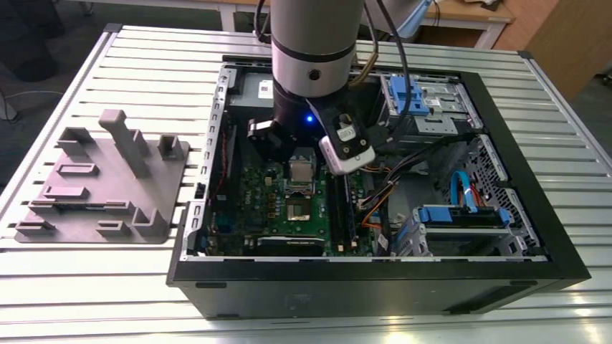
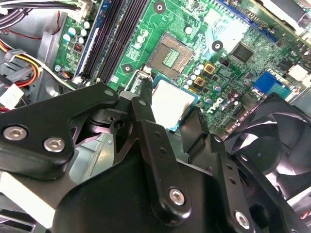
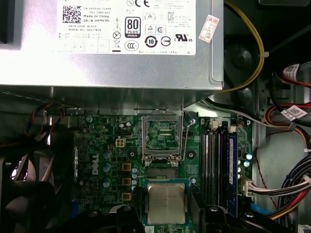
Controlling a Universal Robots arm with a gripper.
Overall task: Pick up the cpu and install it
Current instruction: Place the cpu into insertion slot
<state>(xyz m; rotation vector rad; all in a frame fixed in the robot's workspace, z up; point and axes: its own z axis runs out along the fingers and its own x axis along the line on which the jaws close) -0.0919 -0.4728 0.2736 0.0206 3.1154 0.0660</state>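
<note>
Cpu (image 3: 166, 203), the small flat square chip with the pale silver-grey metal top, sits between my gripper's (image 2: 171, 110) two black fingers (image 2: 146, 114) in both wrist views. I read them as closed down to the chip's width, one against each opposite edge, with nothing else in their grip. Holding it by the edges keeps the top level and the underside free, which I judge is why it is carried this way.

The chip hangs flat above the green motherboard (image 3: 97, 160), apart from it, near the open square socket (image 2: 170, 56) but not seated in it. The socket's shiny hinged metal frame (image 3: 163, 133) is tipped open on the side toward the silver power supply box (image 3: 112, 63), so the contacts lie uncovered. The long dark memory slots (image 3: 218, 165) run beside the socket, and a black fan (image 2: 272, 141) lies on its other side.

On the exterior view's clock face, the grey cylindrical arm (image 1: 311, 50) reaches from twelve o'clock into the open black computer case (image 1: 535, 244) at the centre. The big grey moulded plastic tray with upright posts (image 1: 105, 186) lies at nine o'clock on the slatted metal table (image 1: 96, 301), well apart from the case and from the cpu.
</note>
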